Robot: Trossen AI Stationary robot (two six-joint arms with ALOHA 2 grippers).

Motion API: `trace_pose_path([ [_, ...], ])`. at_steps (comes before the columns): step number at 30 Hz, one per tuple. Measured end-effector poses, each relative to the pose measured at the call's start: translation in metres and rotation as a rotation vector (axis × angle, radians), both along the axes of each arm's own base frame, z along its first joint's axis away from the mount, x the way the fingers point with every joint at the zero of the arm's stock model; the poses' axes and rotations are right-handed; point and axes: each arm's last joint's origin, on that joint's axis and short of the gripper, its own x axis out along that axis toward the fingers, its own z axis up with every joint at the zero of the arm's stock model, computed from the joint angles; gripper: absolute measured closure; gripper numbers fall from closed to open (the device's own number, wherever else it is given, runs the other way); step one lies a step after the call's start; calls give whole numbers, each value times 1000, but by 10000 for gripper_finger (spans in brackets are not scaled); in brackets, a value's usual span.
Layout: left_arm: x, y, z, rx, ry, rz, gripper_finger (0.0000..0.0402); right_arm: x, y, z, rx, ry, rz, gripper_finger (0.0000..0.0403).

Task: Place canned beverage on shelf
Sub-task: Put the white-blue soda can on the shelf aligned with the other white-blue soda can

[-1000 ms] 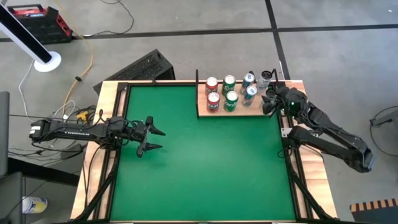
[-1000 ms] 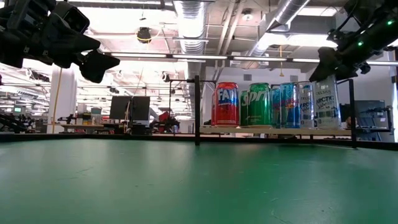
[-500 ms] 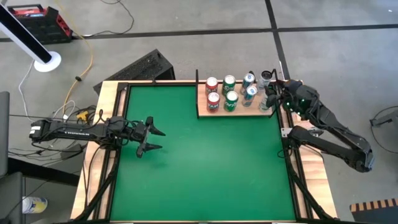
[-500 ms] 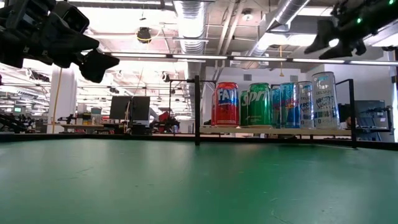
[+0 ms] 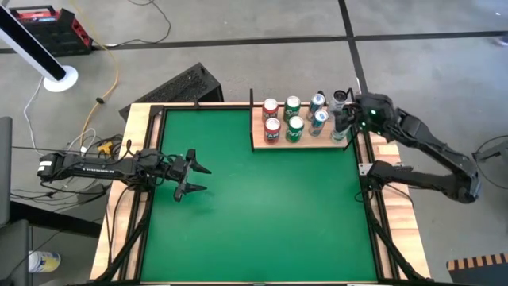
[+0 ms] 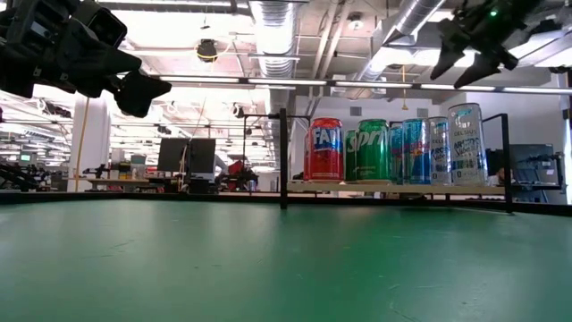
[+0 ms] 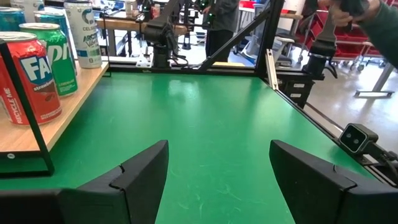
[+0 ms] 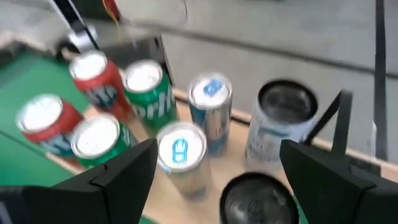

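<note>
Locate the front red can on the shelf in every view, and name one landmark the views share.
High view: front red can, front left on the shelf.
Low view: leftmost can.
Left wrist view: nearest can.
Right wrist view: farthest from the silver cans.
Shared landmark: the green can beside it.

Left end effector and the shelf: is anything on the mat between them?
No. In the high view, only bare green mat lies between the open left end effector and the shelf; the left wrist view agrees.
</note>
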Motion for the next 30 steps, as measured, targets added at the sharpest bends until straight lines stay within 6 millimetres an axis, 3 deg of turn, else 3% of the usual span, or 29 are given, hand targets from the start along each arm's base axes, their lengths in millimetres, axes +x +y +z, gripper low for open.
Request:
trace_pose_path([
  [9,0,0,0,7,-1,3,139,30,-16,7,264,236,-44,41],
  [15,0,1,0,12,-2,25,139,43,-22,20,291,353,-111,41],
  [30,0,1,0,4,-1,25,139,41,-18,22,350,373,-245,41],
])
